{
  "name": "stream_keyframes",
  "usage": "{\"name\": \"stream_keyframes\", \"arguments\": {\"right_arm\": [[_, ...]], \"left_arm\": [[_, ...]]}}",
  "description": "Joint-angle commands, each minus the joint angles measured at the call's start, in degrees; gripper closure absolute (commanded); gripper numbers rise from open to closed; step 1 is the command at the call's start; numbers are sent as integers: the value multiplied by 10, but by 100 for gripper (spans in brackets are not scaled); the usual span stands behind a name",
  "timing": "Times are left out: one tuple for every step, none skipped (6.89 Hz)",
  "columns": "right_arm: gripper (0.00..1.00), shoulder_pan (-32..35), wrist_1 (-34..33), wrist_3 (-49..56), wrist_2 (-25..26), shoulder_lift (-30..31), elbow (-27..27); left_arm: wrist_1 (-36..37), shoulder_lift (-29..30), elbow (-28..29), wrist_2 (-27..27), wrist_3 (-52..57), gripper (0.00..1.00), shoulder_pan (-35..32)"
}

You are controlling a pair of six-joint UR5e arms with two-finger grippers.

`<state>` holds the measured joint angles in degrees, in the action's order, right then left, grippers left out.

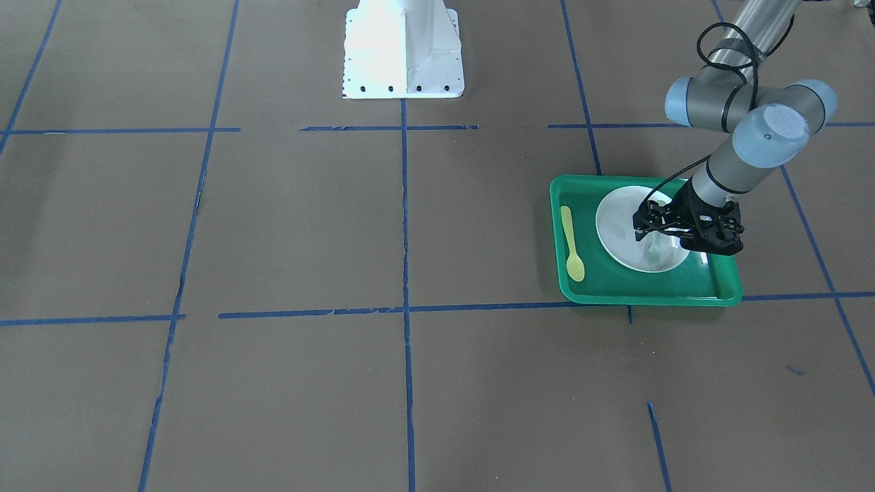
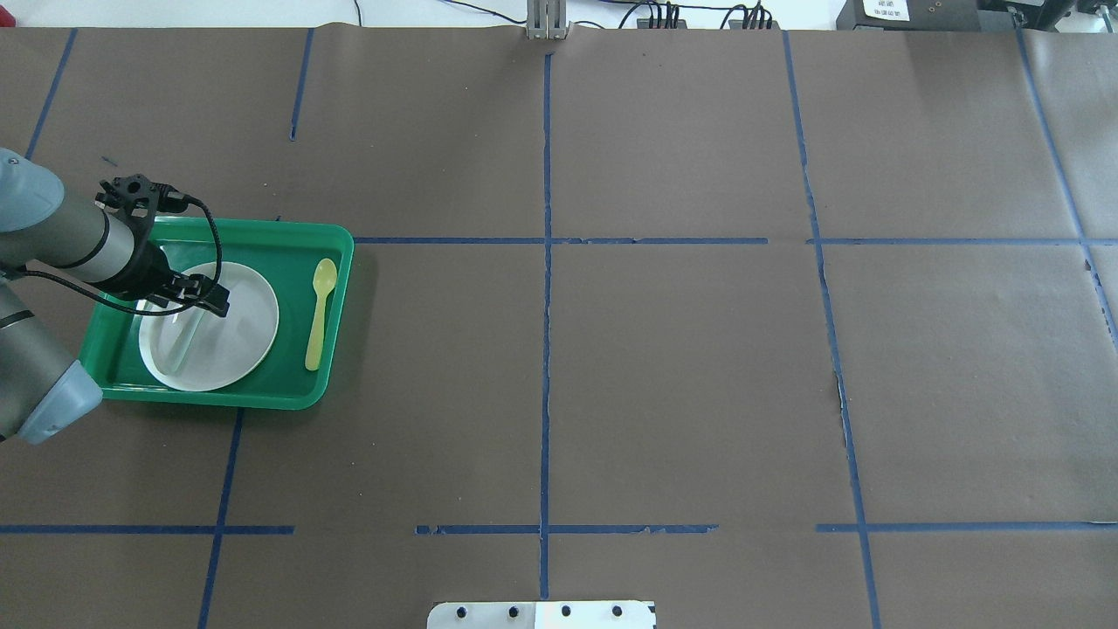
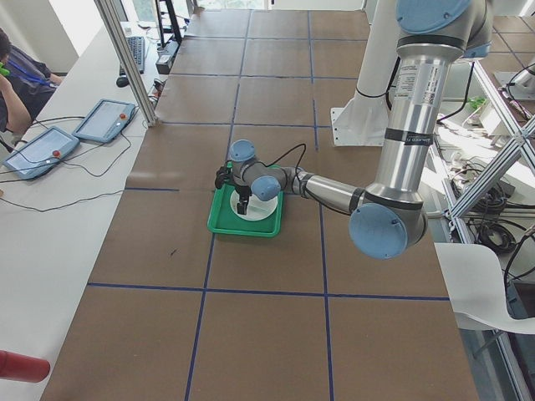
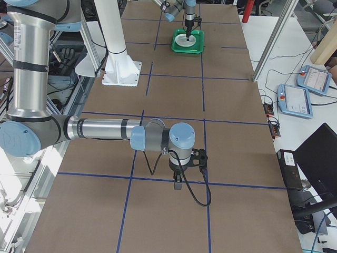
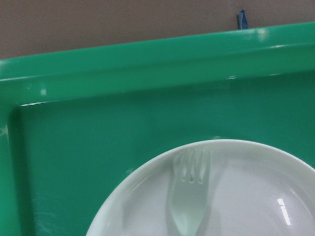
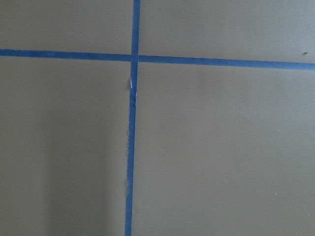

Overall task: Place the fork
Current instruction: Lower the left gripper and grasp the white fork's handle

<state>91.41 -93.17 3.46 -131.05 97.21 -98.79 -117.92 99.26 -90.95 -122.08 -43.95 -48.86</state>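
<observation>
- Fork (image 5: 189, 206) — pale, translucent plastic — lies on the white plate (image 2: 240, 336), its tines near the plate's edge and pointing at the rim of the green tray (image 2: 288, 258).
- The plate sits in the tray; a yellow spoon (image 2: 319, 316) lies on the tray floor just beside it, apart from the fork.
- The left gripper (image 2: 210, 299) hangs over the plate, right above the fork; whether its jaws are clenched on it or released, I cannot tell.
- The right gripper (image 4: 178, 183) points down over crossing blue tape (image 6: 132, 147) on the brown counter (image 2: 664, 393), well apart from the tray — its jaws' state cannot be told.
</observation>
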Motion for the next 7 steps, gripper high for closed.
{"name": "stream_keyframes", "arguments": {"right_arm": [[0,0,0,0,0,0,-1],[0,0,0,1,0,0,0],[0,0,0,0,0,0,0],[0,0,0,1,0,0,0],[0,0,0,1,0,0,0],[0,0,0,0,0,0,0],[0,0,0,0,0,0,0]], "left_arm": [[-1,1,-2,-1,-20,21,15],[-1,0,-2,-1,-19,22,15],[-1,0,-1,0,-19,25,15],[-1,-1,-1,0,-18,36,15],[0,-1,-2,3,-16,58,15],[1,-5,-5,4,-12,77,13],[1,-7,-12,4,-11,91,12]]}}
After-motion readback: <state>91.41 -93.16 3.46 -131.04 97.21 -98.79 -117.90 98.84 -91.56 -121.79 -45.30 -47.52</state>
